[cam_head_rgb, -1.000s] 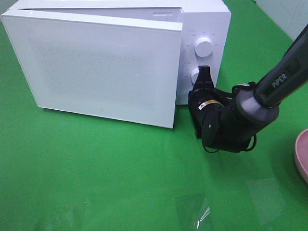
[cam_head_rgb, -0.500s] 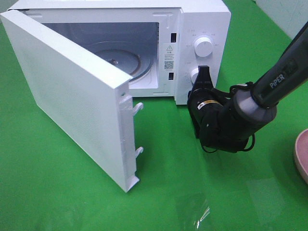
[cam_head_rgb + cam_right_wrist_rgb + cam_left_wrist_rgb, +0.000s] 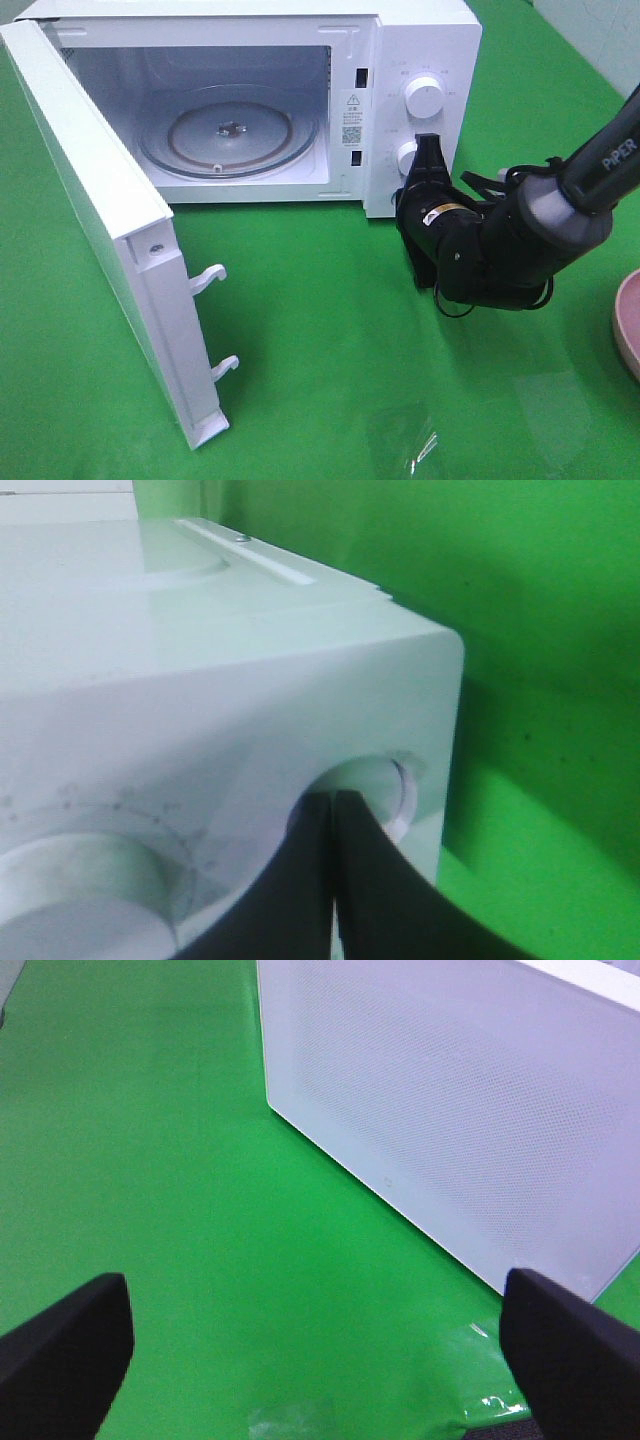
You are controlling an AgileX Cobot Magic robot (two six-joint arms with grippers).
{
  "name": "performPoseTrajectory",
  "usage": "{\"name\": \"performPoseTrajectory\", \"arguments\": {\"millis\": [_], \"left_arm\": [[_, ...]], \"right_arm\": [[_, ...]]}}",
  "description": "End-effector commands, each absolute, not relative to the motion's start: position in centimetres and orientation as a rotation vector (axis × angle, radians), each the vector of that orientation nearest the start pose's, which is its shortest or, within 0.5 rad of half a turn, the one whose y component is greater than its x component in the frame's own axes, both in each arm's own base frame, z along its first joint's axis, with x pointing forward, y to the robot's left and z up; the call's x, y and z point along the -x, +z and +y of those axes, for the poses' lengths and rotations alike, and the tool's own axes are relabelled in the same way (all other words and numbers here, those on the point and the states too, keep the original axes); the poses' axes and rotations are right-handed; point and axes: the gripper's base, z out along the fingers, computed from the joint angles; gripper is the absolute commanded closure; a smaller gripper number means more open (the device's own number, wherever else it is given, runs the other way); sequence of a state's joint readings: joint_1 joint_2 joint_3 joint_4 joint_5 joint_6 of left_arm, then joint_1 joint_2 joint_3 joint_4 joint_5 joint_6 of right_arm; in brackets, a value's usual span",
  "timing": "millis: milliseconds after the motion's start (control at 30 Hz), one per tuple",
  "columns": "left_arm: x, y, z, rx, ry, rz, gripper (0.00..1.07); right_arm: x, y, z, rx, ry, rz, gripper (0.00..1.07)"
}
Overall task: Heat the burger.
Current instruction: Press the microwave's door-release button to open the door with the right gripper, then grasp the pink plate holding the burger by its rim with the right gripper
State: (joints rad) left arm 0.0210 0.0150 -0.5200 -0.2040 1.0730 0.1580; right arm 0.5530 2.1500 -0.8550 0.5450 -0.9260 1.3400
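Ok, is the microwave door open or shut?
Open. The door stands swung wide, latch hooks exposed, and the bare glass turntable inside shows.

Fingers (image 3: pixel 275 900) pressed together, tips at a round knob (image 3: pixel 385 778) on the white microwave (image 3: pixel 200 660).

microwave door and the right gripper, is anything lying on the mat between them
No, in the exterior high view only bare green mat lies between the open microwave door and the right gripper at the lower knob.
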Motion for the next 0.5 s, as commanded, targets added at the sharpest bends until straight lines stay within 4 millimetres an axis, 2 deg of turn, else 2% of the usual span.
{"name": "performPoseTrajectory", "arguments": {"millis": [33, 267, 333, 500], "left_arm": [[0.6, 28.4, -1.6, -0.143, -0.141, 2.02, 0.16], [0.6, 28.4, -1.6, -0.143, -0.141, 2.02, 0.16], [0.6, 28.4, -1.6, -0.143, -0.141, 2.02, 0.16], [0.6, 28.4, -1.6, -0.143, -0.141, 2.02, 0.16]], "right_arm": [[-33.0, 9.8, 16.9, -1.28, 1.121, 1.616, 1.07], [-31.6, 10.3, 16.4, -1.28, 1.053, 1.727, 1.07], [-30.2, 11.0, 15.9, -1.229, 0.971, 1.852, 1.07], [-29.2, 11.5, 15.7, -1.146, 0.899, 1.966, 1.07]]}}
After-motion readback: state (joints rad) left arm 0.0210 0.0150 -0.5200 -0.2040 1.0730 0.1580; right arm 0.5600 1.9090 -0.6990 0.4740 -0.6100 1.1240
